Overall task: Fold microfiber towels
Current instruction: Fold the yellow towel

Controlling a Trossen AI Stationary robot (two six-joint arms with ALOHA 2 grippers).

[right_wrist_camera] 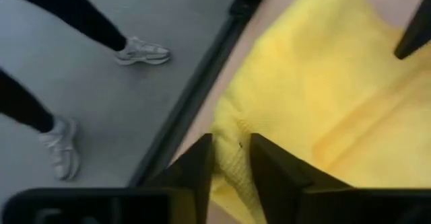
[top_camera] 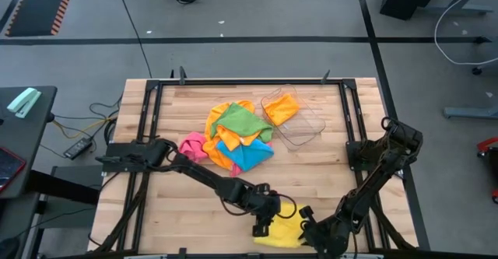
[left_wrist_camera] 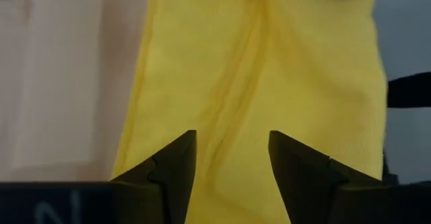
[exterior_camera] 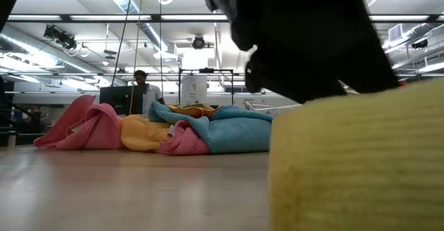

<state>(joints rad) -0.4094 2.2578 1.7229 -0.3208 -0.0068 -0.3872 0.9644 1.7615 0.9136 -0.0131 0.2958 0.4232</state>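
Two grippers are found at the near edge of the table, both at one yellow towel point(top_camera: 284, 229). The left gripper point(left_wrist_camera: 231, 173) is poised over the yellow cloth with its dark fingers point(left_wrist_camera: 172, 167) parted and nothing clamped between them; only the wrinkled fabric is seen in the gap. The right gripper point(right_wrist_camera: 231, 167) is placed at the towel's edge by the table's border, its fingers point(right_wrist_camera: 195, 173) set slightly apart with a fold of yellow cloth lying in the narrow gap; whether that fold is pinched cannot be told. In the high view, the left arm is stretched from the table's left side across to this towel, and the right arm is bent down to it from the right. Farther back, near the table's middle, a heap of microfiber towels point(top_camera: 233, 138) in pink, orange, green and blue is piled, and an orange towel point(top_camera: 282, 108) is held in a clear plastic tray point(top_camera: 307, 131) just beside it. Someone's legs and sneakers point(right_wrist_camera: 141, 50) are seen on the floor beyond the table edge.
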